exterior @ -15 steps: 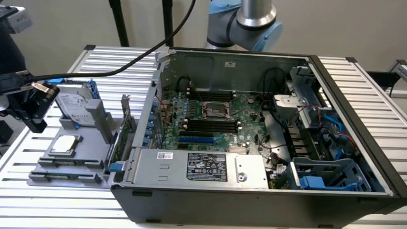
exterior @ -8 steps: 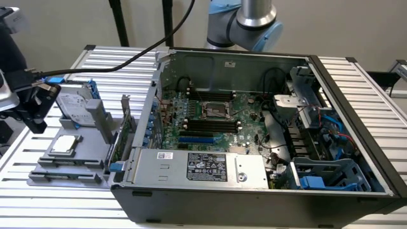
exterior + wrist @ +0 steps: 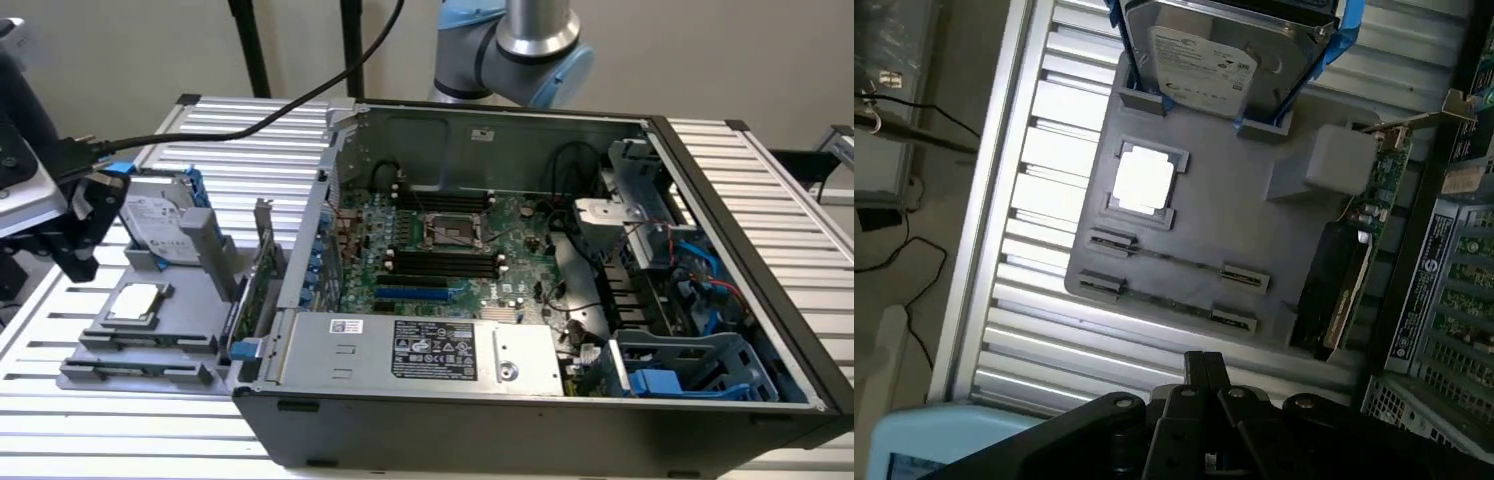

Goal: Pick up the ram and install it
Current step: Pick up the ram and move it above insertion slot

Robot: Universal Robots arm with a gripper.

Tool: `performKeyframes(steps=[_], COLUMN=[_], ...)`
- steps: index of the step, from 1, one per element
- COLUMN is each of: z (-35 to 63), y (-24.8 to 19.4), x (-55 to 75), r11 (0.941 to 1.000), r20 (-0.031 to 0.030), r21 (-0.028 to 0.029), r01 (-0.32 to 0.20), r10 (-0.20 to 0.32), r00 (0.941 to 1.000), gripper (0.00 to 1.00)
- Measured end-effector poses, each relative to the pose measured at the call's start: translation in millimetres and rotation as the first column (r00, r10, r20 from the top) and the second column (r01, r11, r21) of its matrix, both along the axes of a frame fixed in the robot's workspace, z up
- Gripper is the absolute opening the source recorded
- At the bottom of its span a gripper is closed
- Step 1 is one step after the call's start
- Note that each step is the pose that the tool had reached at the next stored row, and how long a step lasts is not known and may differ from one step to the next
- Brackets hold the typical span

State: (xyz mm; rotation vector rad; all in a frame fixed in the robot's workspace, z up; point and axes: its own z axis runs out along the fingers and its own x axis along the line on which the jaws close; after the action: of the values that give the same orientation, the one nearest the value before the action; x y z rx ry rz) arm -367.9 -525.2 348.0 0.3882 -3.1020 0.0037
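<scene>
Ram stood edge-on in the grey tray on the slatted metal table; the gripper hung nearby, fingers closed and empty.

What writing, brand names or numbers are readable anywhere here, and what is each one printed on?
No text reads clearly.
White label on the hard drive: printed lines, too blurred to read.
Black label on the power supply: logos and small print, too small to read.
Small white sticker on that power supply: too small.
White stickers on the computer case: blurred.
</scene>
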Motion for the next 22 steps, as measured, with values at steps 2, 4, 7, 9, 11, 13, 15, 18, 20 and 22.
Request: performKeyframes(steps=[2,4,7,9,11,13,15,18,20,22], z=[-0.6,-1.2,-2.1,-2.7,-3.4,-4.1,-4.9,-6.1,-7.0,-7.8], y=[0.0,0.0,0.0,0.0,0.0,0.0,0.0,0.0,0.0,0.0], x=[0.0,0.0,0.0,0.0,0.0,0.0,0.0,0.0,0.0,0.0], r11=[0.9993,0.9973,0.9919,0.9867,0.9798,0.9722,0.9629,0.9470,0.9343,0.9208], r20=[0.0000,0.0000,0.0000,0.0000,0.0000,0.0001,0.0001,0.0001,0.0001,0.0001], r21=[0.0000,0.0000,0.0000,0.0000,0.0000,0.0001,0.0001,0.0000,0.0001,0.0000], r01=[-0.037,-0.073,-0.127,-0.163,-0.200,-0.234,-0.270,-0.321,-0.357,-0.390], r10=[0.037,0.073,0.127,0.163,0.200,0.234,0.270,0.321,0.357,0.390], r00=[0.9993,0.9973,0.9919,0.9867,0.9798,0.9722,0.9629,0.9470,0.9343,0.9208], gripper=[0.11,0.11,0.11,0.11,0.11,0.11,0.11,0.11,0.11,0.11])
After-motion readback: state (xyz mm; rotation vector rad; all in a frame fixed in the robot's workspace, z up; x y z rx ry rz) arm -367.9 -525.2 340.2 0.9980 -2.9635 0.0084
